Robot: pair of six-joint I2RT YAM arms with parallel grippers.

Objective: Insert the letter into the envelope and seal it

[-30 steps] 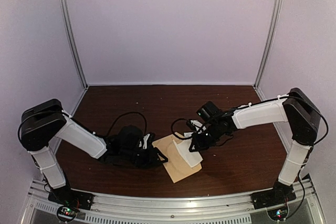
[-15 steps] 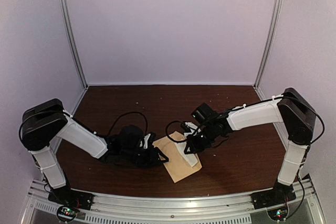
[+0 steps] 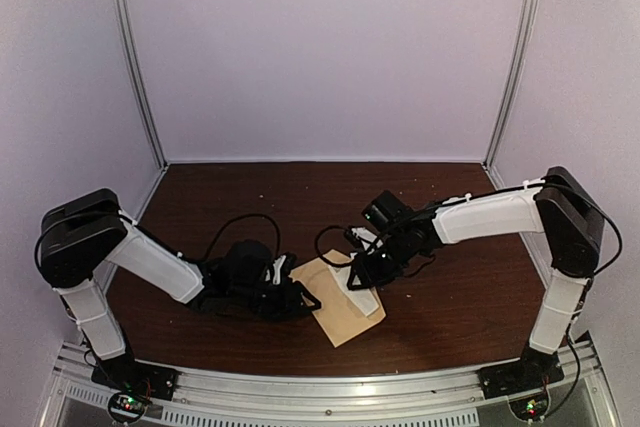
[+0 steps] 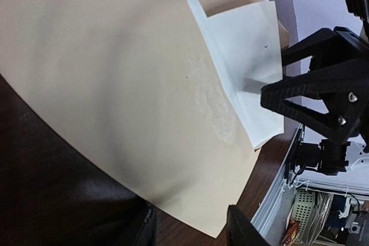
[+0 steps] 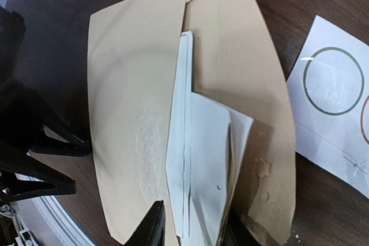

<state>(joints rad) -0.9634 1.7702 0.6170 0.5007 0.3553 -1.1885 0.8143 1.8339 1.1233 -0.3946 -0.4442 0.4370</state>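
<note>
The tan envelope (image 5: pixel 132 84) lay flat on the dark table (image 3: pixel 300 197) between the arms, its flap (image 5: pixel 248 67) open. The folded white letter (image 5: pixel 207 159) sat only partly inside. The right gripper (image 5: pixel 193 231) straddled the letter's end, jaws apart, pinching nothing. The left gripper (image 4: pixel 190 229) stood half open over the envelope's edge. Full insertion and sealing appeared to remain.

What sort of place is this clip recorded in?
Likely a lab robot test cell: plain pale walls on metal framing, a brown tabletop, and an aluminium mounting rail along the near edge.
</note>
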